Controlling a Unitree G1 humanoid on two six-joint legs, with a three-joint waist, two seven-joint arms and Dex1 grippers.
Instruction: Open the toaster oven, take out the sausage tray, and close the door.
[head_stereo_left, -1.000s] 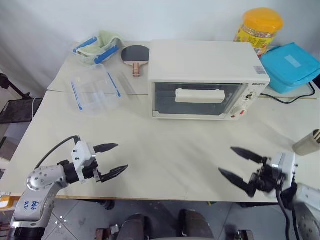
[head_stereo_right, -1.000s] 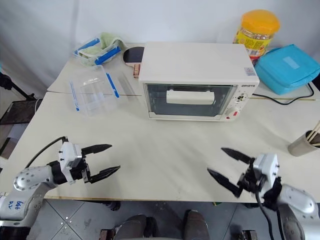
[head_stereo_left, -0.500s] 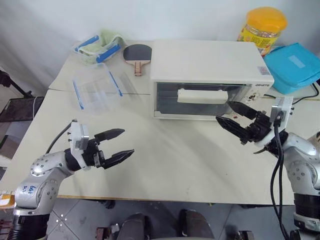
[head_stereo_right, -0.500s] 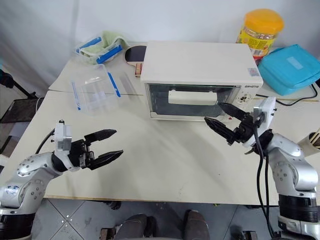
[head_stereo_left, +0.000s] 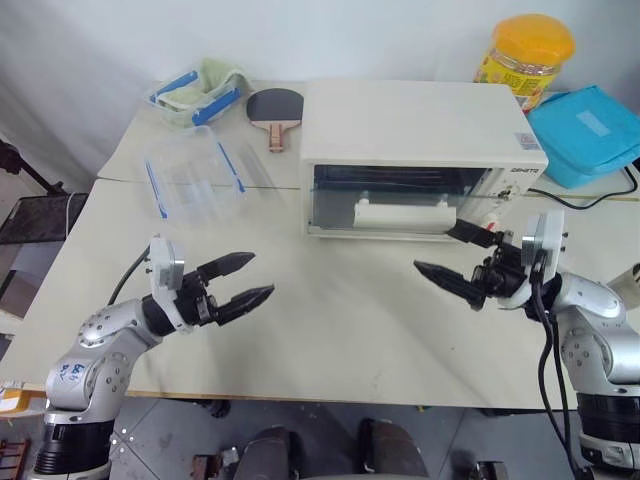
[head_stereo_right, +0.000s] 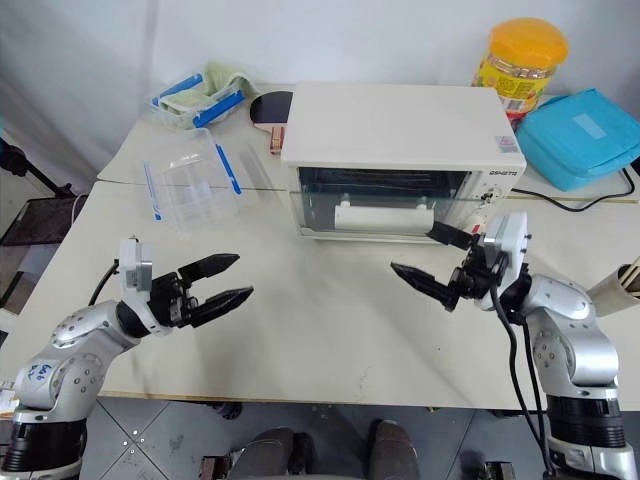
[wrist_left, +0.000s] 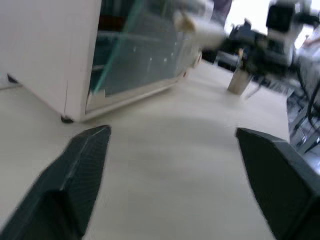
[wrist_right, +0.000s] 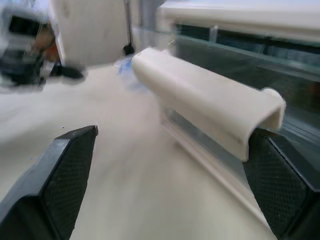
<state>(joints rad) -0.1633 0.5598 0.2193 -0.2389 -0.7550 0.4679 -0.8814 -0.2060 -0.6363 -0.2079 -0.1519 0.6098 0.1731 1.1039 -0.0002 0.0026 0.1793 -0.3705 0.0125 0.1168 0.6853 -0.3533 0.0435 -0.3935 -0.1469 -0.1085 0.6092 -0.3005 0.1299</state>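
— Two grippers over the table (head_stereo_left: 330, 340), then. How do they stand?

— Both have their fingers spread apart with nothing between them. The left gripper (head_stereo_left: 243, 281) hovers above the near left part of the table; the right gripper (head_stereo_left: 455, 256) is up by the toaster oven (head_stereo_left: 420, 130), in front of its right end.

— Where does the oven sit?

— Toward the far edge, middle to right, front facing the near edge. Its door (head_stereo_left: 395, 200) is tilted partly open, the top edge leaning out from the body, with the long white bar handle (wrist_right: 200, 102) sitting low on the front.

— Is the right gripper on that handle?

— One of its fingers (wrist_right: 280, 185) is right at the handle's end in the right wrist view; I cannot tell whether it touches. The other finger lies well out over the bare table.

— And the sausage tray?

— Dark racks behind the glass; the tray itself I cannot make out.

— Anything else?

— A clear container (head_stereo_left: 190, 178) near the left edge, a paddle (head_stereo_left: 272, 108) and a yellow-lidded jar (head_stereo_left: 522, 50) along the far edge.
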